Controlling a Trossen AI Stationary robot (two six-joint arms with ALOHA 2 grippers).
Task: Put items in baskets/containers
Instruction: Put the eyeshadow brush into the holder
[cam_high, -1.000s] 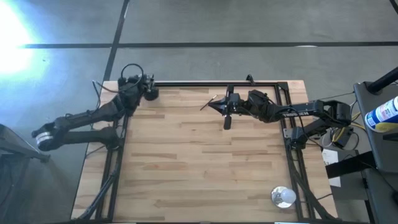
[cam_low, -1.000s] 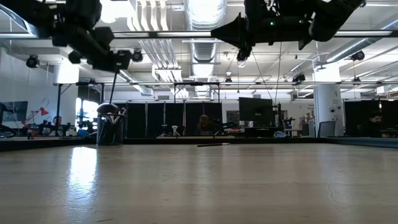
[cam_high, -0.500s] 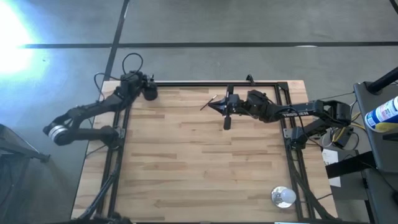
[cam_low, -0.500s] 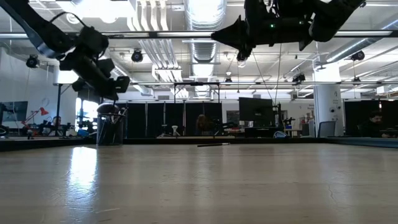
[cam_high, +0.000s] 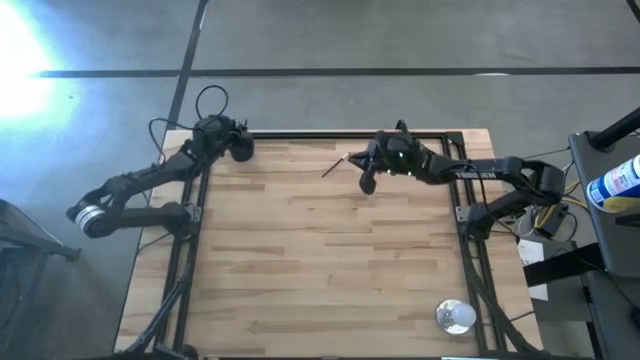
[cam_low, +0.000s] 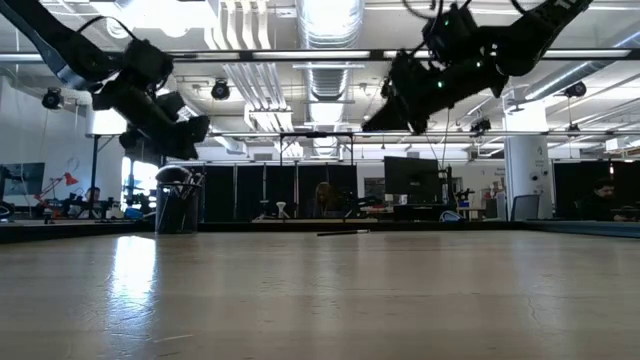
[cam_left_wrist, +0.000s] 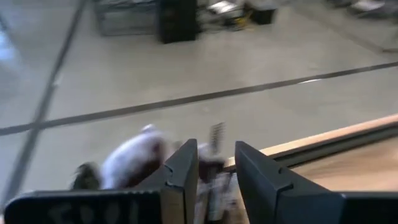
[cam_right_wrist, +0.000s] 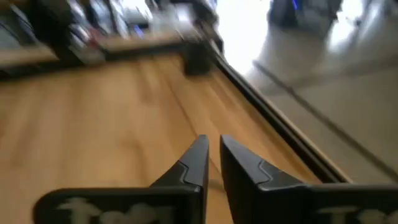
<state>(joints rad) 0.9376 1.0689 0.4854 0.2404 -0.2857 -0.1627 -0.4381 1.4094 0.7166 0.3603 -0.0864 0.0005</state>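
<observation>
While one makeup brush (cam_high: 334, 165) lies loose on the wooden surface (cam_high: 320, 260) near its far edge, the right tool (cam_high: 366, 184) hangs just beside it, fingers nearly closed, holding nothing. Left tool (cam_high: 241, 148): slightly open, empty, over the black cup (cam_low: 178, 208) at the far-left corner. Risk: narrow fingers could nudge the thin brush, rolling it off the edge.
</observation>
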